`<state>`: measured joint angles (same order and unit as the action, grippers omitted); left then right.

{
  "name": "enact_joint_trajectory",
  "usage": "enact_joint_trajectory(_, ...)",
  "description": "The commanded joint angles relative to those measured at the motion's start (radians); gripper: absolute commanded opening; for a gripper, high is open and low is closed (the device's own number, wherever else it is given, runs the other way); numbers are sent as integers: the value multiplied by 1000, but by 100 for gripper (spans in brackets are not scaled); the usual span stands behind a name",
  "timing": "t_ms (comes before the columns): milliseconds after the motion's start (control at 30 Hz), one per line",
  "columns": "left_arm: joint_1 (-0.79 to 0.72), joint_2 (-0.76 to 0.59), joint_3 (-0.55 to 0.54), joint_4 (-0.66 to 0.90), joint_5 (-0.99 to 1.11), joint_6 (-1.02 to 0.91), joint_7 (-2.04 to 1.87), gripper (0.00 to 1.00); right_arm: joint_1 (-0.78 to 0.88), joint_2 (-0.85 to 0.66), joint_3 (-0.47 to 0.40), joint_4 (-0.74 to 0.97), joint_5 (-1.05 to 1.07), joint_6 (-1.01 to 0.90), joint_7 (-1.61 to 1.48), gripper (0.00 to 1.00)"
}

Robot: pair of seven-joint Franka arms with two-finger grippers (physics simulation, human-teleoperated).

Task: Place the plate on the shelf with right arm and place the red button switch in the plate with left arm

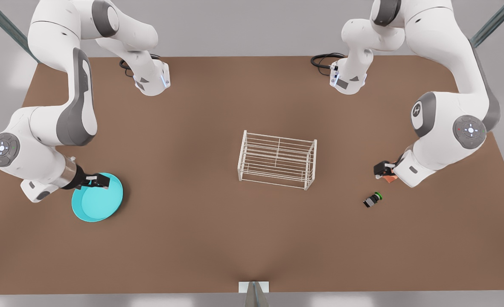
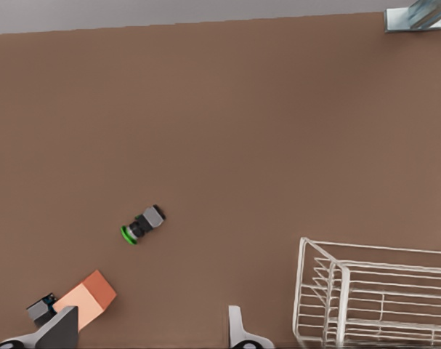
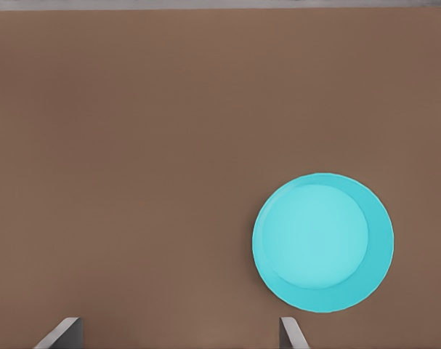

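Right gripper (image 1: 100,182) spread apart over rim of plate (image 1: 100,200) on table (image 1: 217,238) at front view's left, well apart from central shelf (image 1: 277,160); left gripper (image 1: 380,169) parted beside orange-pink cube (image 2: 89,297); red button switch unidentifiable.

Shelf (image 2: 376,298) cut off at the left wrist view's edge; orange-pink cube (image 1: 390,179) partly hidden behind left pincer (image 1: 380,169).

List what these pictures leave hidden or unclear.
1. Front view: the left gripper covers most of the orange cube.
2. Left wrist view: a dark box beside the cube sits partly behind that gripper; cap colour unseen.
3. Front view: whether the right gripper touches the plate is unclear.
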<state>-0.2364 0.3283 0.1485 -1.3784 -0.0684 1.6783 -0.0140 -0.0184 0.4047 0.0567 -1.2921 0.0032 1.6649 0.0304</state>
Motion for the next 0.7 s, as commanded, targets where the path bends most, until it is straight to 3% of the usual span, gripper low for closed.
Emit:
enact_joint_trajectory(0, 2, 0, 0, 5, -2, -28, 5, 100, 0, -1, 0, 1, 0, 24, 17, 100)
enact_joint_trajectory(67, 5, 0, 3, 13, 1, -34, 6, 100, 0, -3, -3, 1, 3, 6, 9, 100)
enact_joint_trajectory(100, 12, -3, 6, 12, -4, -34, 3, 100, -3, 2, -2, 1, 20, -93, 5, 100)
enact_joint_trajectory(167, 12, -106, 10, -146, -1, -34, 6, 100, -75, 33, 2, 2, 110, -103, -196, 100)
enact_joint_trajectory(200, 14, -218, 13, -332, 5, 73, 6, 100, -87, 43, -5, 2, 113, -96, -204, 100)
enact_joint_trajectory(233, 14, -244, 14, -379, 12, 78, -1, 100, -109, 60, 0, 4, 110, -85, -231, 100)
enact_joint_trajectory(400, 14, -219, 14, -370, 32, 98, -15, 100, -225, 226, -3, 37, 119, 113, -512, 100)
enact_joint_trajectory(667, 71, -216, 16, -334, 33, 89, 45, 100, -341, 313, 6, -21, 89, 311, -764, 100)
